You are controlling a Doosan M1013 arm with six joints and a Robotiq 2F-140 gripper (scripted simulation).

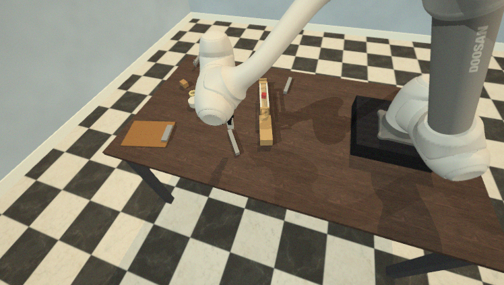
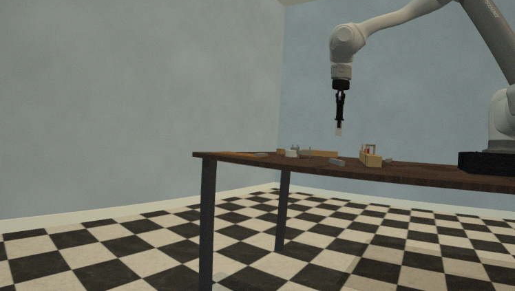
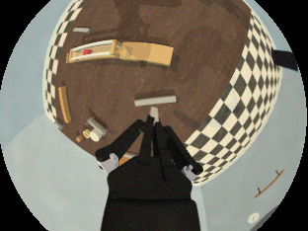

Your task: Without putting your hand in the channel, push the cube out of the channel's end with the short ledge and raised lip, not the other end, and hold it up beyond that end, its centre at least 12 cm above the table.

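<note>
Lettering: DOOSAN reads clearly on the grey link of the white arm (image 1: 284,25) (image 2: 402,14) in the top view; same mark, slanted, in the exterior view. Can't make out any other writing.

Gripper (image 1: 230,122) (image 2: 339,126) (image 3: 153,112): closed, fingers together on nothing, pale tip pointing down. Black linkage, smooth white wrist above. It hangs above the table (image 1: 297,188) (image 2: 417,181) (image 3: 197,64), well apart from the channel.

Red cube (image 1: 263,95) (image 2: 368,151) (image 3: 87,51): inside the channel (image 1: 265,129) (image 2: 374,161) (image 3: 148,53), between the pale side rails. Not out, not lifted. Channel is a long, narrow tan piece, smooth, with a solid blocky section at one end and an upright frame over the slot.

Table: dark brown wood with visible grain. Floor (image 1: 256,230) (image 2: 246,252) (image 3: 257,74): black and cream checks, marble-like veining.

Other parts: straight grey bar (image 1: 233,142) (image 2: 337,162) (image 3: 155,101) lies flat near the channel's solid end. Shorter-looking grey piece (image 1: 287,85) (image 2: 388,159) (image 3: 82,30) on the other side. Flat orange board (image 1: 143,133) (image 2: 233,154), speckled, with a grey strip (image 1: 166,133) (image 2: 260,154) lying on it. White round piece (image 1: 191,102) (image 2: 290,153) (image 3: 96,134) partly hidden by the arm in the top view.
</note>
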